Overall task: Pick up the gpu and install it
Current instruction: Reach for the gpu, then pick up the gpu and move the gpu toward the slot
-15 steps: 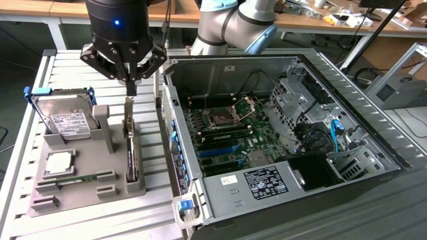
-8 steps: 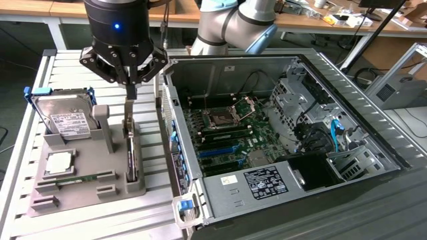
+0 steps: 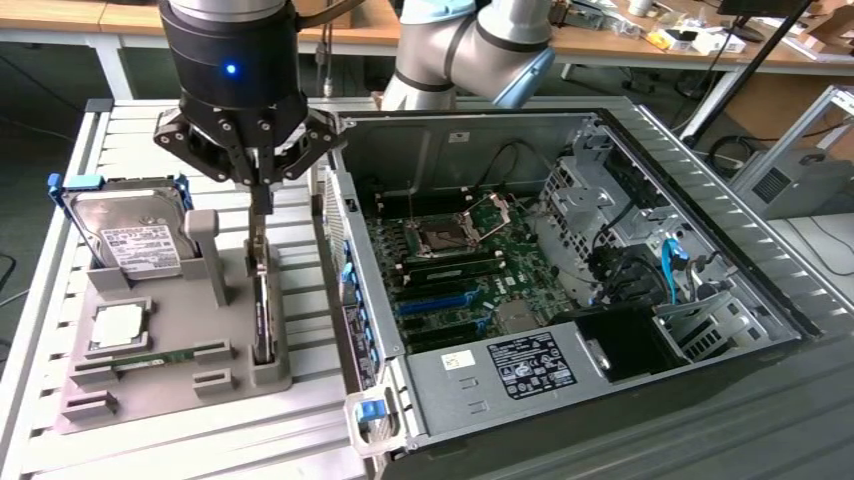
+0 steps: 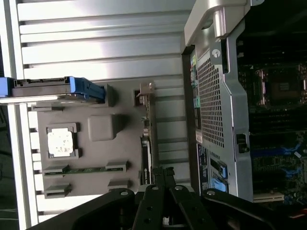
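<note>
The gpu (image 3: 263,305) stands on edge in a slot of the grey tray (image 3: 174,385), a thin dark card with a silver bracket at its far end. My gripper (image 3: 262,208) hangs just above that end of the card, fingers shut together and pointing down with nothing between them. In the wrist view the gpu (image 4: 146,139) appears edge-on, and the gripper (image 4: 163,175) sits close beside its near end. The open computer case (image 3: 441,140) lies to the exterior view's right of the tray, its motherboard (image 3: 461,265) exposed with blue slots (image 3: 434,303).
The tray also holds a silver hard drive (image 3: 127,240) in a blue frame, a CPU (image 3: 118,325) and a green memory stick (image 3: 154,360). The case's side wall (image 3: 350,290) rises right next to the gpu. A slatted white table (image 3: 54,200) carries everything.
</note>
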Tool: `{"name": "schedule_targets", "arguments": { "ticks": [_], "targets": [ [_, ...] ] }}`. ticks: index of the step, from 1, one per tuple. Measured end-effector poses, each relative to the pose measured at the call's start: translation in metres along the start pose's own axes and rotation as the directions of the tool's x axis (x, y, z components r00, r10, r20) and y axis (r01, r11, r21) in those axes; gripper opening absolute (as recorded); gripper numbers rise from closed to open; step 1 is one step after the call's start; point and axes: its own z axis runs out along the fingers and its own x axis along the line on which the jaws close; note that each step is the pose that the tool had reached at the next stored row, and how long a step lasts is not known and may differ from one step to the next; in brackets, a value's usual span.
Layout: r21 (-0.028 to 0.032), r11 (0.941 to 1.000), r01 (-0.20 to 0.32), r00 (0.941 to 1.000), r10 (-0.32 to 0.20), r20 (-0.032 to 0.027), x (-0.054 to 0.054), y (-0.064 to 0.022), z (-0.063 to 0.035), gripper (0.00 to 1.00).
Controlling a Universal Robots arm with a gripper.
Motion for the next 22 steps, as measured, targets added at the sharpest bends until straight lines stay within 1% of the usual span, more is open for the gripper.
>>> {"name": "schedule_targets", "arguments": {
  "ticks": [4, 8, 22],
  "targets": [
    [0.0001, 1.0, 0.0, 1.0, 0.0, 0.0, 0.001, -0.0102, -0.0004, 0.11],
    [0.0, 1.0, 0.0, 1.0, 0.0, 0.0, 0.003, -0.0164, -0.0006, 0.11],
    [0.0, 1.0, 0.0, 1.0, 0.0, 0.0001, 0.003, -0.0165, -0.0006, 0.11]
  ]
}}
